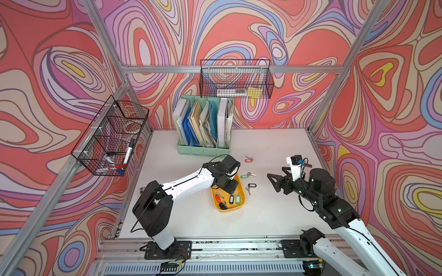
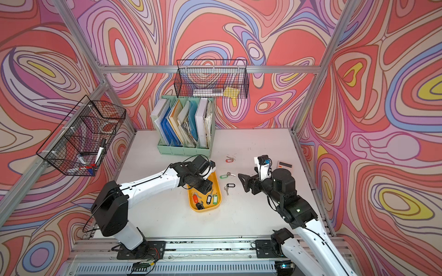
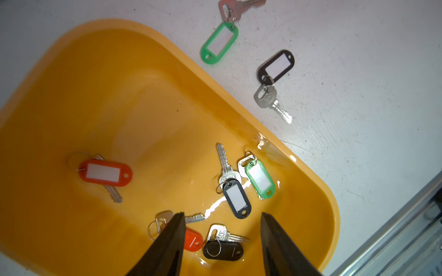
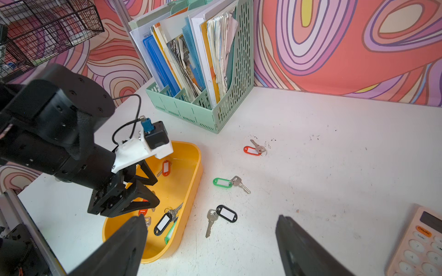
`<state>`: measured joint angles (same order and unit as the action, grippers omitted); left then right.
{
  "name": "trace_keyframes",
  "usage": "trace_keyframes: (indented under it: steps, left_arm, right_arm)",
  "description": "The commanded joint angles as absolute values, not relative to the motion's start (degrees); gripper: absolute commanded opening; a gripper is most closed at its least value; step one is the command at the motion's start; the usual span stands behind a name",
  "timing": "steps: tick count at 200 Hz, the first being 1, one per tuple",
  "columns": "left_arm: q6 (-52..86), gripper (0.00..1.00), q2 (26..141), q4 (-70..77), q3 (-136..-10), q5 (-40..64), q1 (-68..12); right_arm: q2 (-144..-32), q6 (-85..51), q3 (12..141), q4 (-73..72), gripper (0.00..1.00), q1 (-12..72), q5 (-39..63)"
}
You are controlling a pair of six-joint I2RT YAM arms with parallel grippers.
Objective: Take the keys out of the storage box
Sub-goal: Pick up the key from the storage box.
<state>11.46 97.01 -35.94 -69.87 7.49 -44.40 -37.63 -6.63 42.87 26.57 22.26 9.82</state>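
Observation:
The yellow storage box (image 1: 244, 191) (image 3: 311, 172) lies mid-table and holds several keys, among them one with a red tag (image 3: 105, 172), one with a black tag (image 3: 236, 197) and one with a green tag (image 3: 259, 179). My left gripper (image 3: 222, 213) (image 1: 222, 191) hangs open over the box. It holds nothing and straddles a black-tagged key (image 3: 222, 249). One finger hides part of a red-tagged key (image 3: 192, 241). Three keys lie on the table beside the box, tagged green (image 4: 222, 182), black (image 4: 226, 213) and red (image 4: 252, 150). My right gripper (image 4: 211, 216) (image 1: 275, 172) hovers open to the right of them.
A mint green file organiser (image 1: 203, 133) stands at the back of the table. Black wire baskets hang on the back wall (image 1: 235, 78) and the left wall (image 1: 110, 136). A calculator (image 4: 416, 241) lies at the right, near my right arm. A metal rail (image 1: 239, 246) runs along the front edge.

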Motion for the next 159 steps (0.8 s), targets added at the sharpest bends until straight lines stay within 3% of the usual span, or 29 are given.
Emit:
trace_keyframes:
  steps: [1,159]
  left_arm:
    - [8.82,0.54,100.70,-36.68,-71.51,11.07,-43.95]
    - [7.24,0.44,109.49,-37.33,-72.45,12.04,-43.55]
  right_arm:
    - [-37.48,-6.08,42.90,26.54,0.89,22.28,9.19]
    - [-37.74,-6.00,43.02,27.07,0.89,22.30,9.05]
